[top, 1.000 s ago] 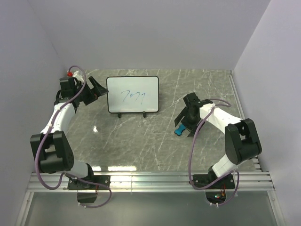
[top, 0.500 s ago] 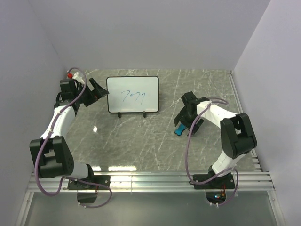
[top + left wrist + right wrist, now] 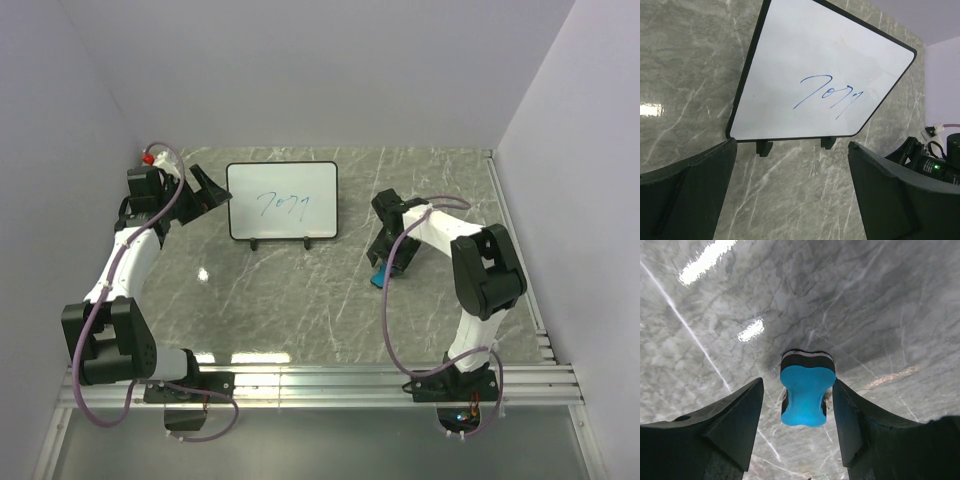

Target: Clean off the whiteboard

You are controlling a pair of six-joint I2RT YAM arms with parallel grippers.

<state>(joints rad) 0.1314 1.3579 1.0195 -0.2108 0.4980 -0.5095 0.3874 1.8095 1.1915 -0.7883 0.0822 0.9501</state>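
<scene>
The whiteboard stands on small black feet at the middle back of the table, with blue scribbles on it; it also shows in the left wrist view. My left gripper is open and empty just left of the board's left edge. A small blue eraser lies on the table right of the board. In the right wrist view the eraser lies between the open fingers of my right gripper, close to the right finger with a gap on the left. My right gripper is low over it.
The marble table is closed in by grey walls at the back and on both sides. A metal rail runs along the near edge by the arm bases.
My right gripper has moved down and its arm has swung round over the eraser. My left gripper has stayed in place. The whiteboard and eraser have not moved.
</scene>
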